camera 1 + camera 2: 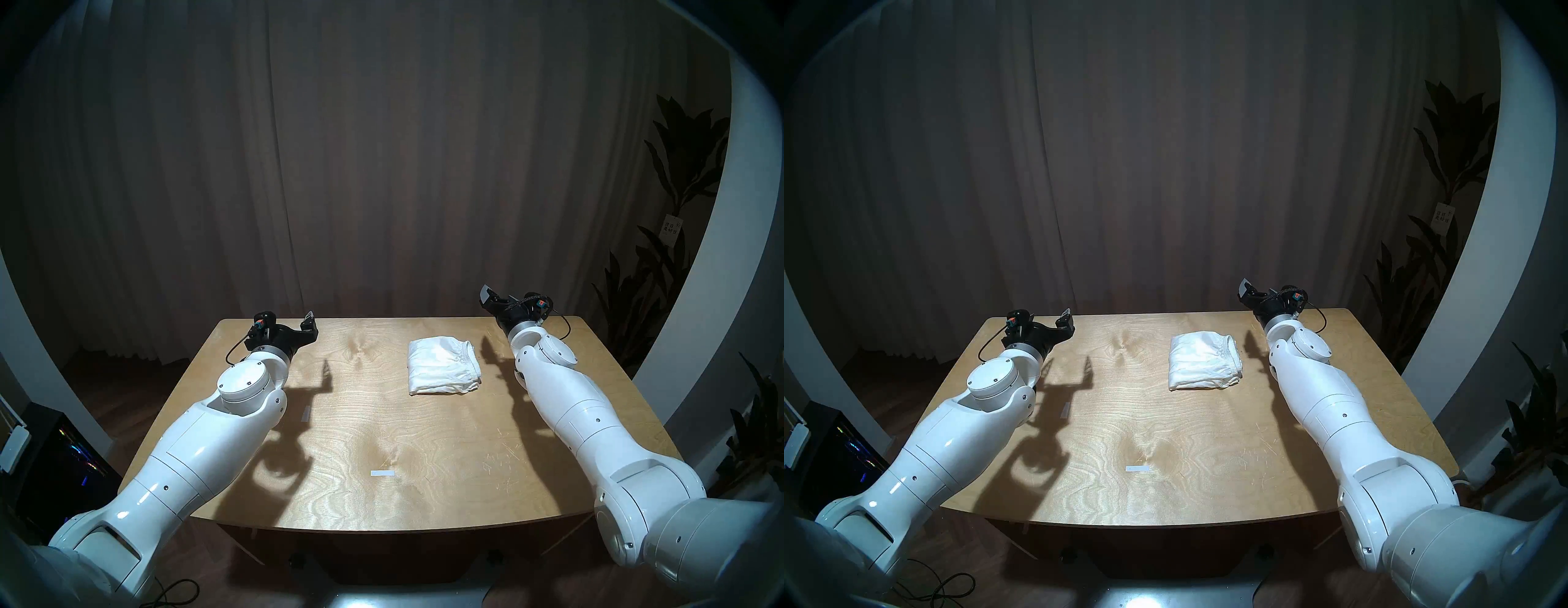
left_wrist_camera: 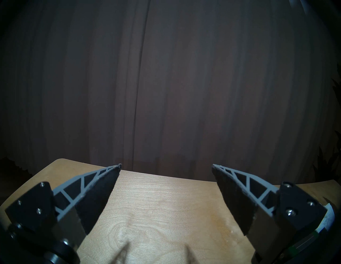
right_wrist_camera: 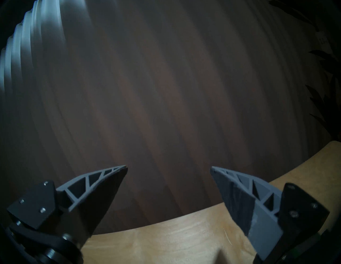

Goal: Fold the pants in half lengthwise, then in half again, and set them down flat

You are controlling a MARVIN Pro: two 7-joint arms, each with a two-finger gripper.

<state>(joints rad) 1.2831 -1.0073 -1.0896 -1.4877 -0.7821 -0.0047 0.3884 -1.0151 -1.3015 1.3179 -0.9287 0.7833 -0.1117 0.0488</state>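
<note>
The white pants lie folded into a compact, wrinkled rectangle on the wooden table, right of centre toward the far edge, with the elastic waistband along the right side. They also show in the head stereo right view. My left gripper is open and empty, raised over the table's far left corner, well left of the pants. My right gripper is open and empty, raised over the far edge just right of the pants. The left wrist view and right wrist view show jaws spread with nothing between.
Two small white tape strips lie on the table, one near the front centre and one at left centre. A dark curtain hangs behind the table. A potted plant stands at the far right.
</note>
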